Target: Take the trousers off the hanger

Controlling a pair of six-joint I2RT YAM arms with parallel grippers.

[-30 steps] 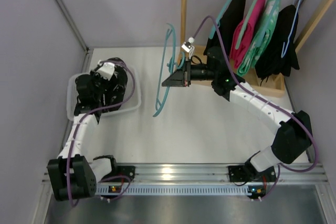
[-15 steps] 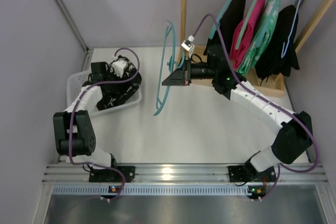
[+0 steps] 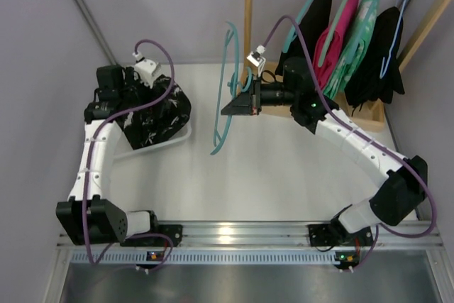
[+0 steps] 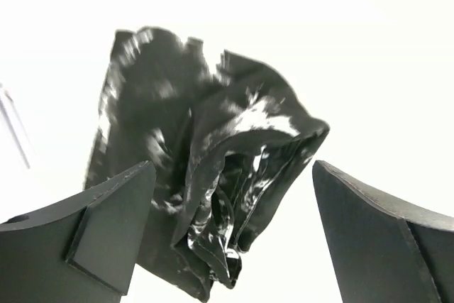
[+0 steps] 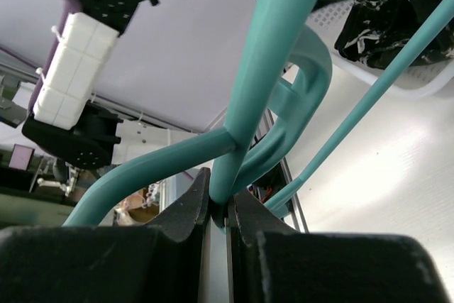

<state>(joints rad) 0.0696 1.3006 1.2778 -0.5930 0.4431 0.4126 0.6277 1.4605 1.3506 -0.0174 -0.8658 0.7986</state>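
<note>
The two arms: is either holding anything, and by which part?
The right end effector pinches the teal hanger where its bars meet. The left end effector is open, holding nothing.

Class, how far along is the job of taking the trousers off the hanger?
Done: the trousers lie in the white basket, off the hanger. In hand: the right fingers are shut on the bare hanger; the left fingers hang open above the trousers. Left: seemingly nothing.

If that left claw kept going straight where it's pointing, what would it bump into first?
Most likely the black-and-white trousers, which sit dead ahead of the open left gripper, in the white basket. How far off they are is hard to judge.
</note>
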